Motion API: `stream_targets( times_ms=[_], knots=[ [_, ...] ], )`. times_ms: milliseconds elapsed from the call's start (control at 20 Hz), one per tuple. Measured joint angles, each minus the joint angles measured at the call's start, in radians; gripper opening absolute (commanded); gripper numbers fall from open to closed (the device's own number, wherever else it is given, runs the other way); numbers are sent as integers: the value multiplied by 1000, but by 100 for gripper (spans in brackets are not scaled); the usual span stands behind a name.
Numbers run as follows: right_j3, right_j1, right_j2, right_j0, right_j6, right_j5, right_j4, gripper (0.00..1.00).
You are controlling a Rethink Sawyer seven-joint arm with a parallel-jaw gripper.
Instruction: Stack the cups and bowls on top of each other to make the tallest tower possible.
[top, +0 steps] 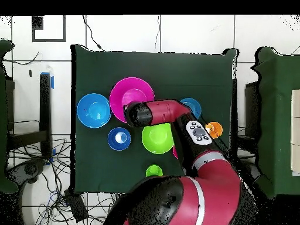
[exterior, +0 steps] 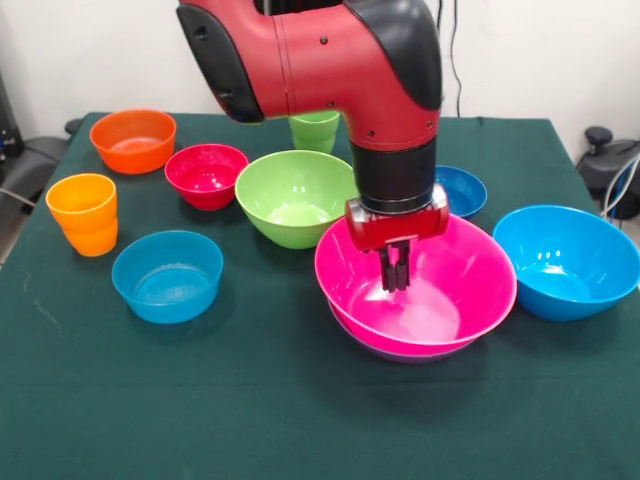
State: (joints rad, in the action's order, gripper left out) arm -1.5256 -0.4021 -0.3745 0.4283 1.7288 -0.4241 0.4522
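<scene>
The tower is a wide pink bowl [exterior: 465, 285] nested on a purple bowl [exterior: 400, 353], of which only the lower rim shows. My gripper [exterior: 396, 272] hangs inside the pink bowl, fingers together and empty. In the overhead view the arm's wrist hides the gripper at the pink bowl's [top: 130, 91] edge. Loose on the cloth are a lime green bowl [exterior: 297, 197], a large sky-blue bowl [exterior: 566, 260], small red [exterior: 206, 175], orange [exterior: 133, 140], light-blue [exterior: 167, 276] and dark-blue [exterior: 465, 190] bowls, an orange cup [exterior: 83, 213] and a light green cup [exterior: 315, 130] behind the arm.
The dark green tablecloth [exterior: 300, 420] covers the table, with open cloth along the front edge. The lime green bowl stands right beside the tower. The arm's red elbow [exterior: 320, 60] hangs over the table's middle.
</scene>
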Motion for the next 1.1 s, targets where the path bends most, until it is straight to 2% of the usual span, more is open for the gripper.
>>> stream_targets(
  times_ms=[500,1100],
  knots=[
    [51,2,0,23,0,0,0,0],
    [98,11,13,2,0,31,14,0]
  ],
)
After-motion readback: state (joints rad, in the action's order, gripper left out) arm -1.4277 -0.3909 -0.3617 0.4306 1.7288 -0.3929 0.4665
